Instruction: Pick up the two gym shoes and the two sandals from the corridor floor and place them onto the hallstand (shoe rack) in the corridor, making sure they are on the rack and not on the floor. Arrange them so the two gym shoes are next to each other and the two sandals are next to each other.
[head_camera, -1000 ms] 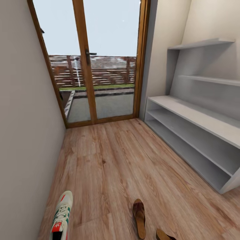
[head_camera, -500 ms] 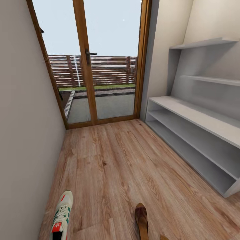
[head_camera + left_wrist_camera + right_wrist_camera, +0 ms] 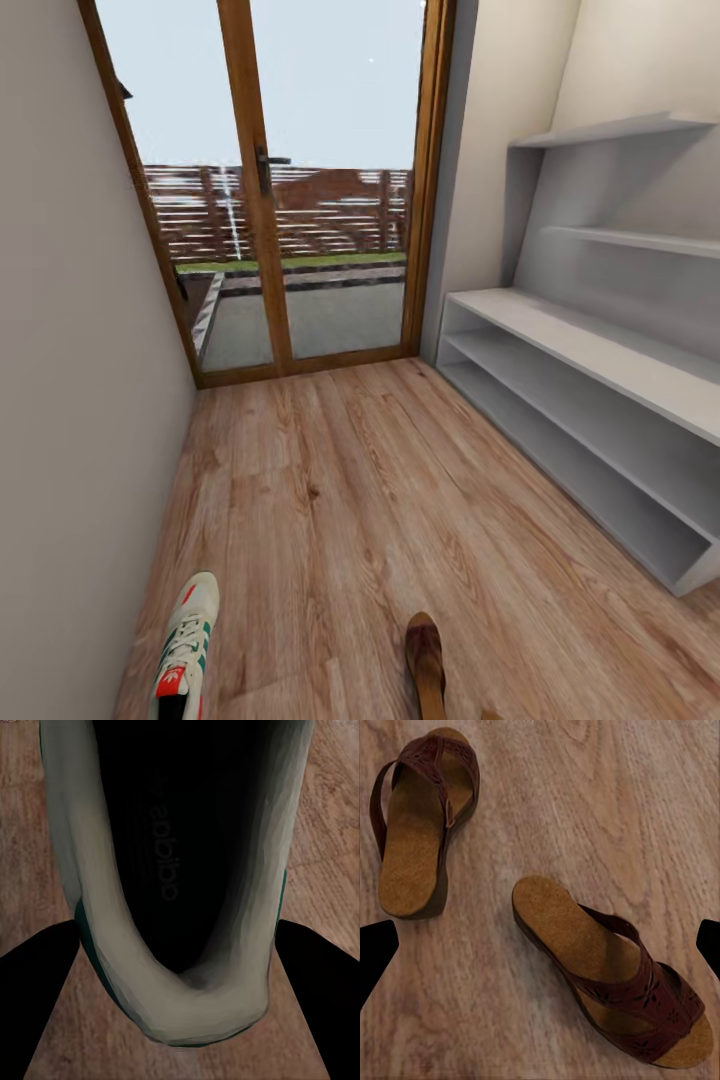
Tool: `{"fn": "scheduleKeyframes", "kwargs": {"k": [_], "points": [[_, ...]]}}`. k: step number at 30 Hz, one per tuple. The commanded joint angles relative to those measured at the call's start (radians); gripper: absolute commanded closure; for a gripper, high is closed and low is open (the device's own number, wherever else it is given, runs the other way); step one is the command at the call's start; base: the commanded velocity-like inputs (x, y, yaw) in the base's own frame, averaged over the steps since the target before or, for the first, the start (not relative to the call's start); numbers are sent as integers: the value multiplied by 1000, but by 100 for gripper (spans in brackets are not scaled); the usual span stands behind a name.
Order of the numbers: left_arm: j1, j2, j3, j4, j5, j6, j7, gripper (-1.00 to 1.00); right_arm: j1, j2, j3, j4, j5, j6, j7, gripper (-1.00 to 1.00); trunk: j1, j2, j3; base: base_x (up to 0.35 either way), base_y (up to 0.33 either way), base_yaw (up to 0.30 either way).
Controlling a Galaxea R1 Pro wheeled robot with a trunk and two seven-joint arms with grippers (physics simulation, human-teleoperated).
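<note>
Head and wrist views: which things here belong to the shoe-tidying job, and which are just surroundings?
Job:
- gym shoe held in my left gripper
- same gym shoe, seen from above
- two sandals, apart on the floor
- hallstand, shelves bare

Surroundings:
- glass door
- fence outside
- left wall

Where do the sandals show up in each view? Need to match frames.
Head view: one sandal at the bottom edge, near centre; a sliver of a second just right of it.
Left wrist view: looks down into a gym shoe instead.
Right wrist view: both, lying apart, first sandal and second sandal.
Shared landmark: the wood-plank floor under the footwear in all three.
</note>
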Motion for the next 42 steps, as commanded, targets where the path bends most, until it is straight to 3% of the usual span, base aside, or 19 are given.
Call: {"fn": "scheduleKeyframes", "kwargs": {"k": [1,42], "points": [[-1,0,9,1,-4,-2,-7,100,0,1,-6,1,9,-3,1,-100,0,0,-1,133,0,0],[-1,-1,9,1,-4,-2,-7,100,0,1,-6,1,10,-3,1,-100,0,0,-1,119,0,0]]}}
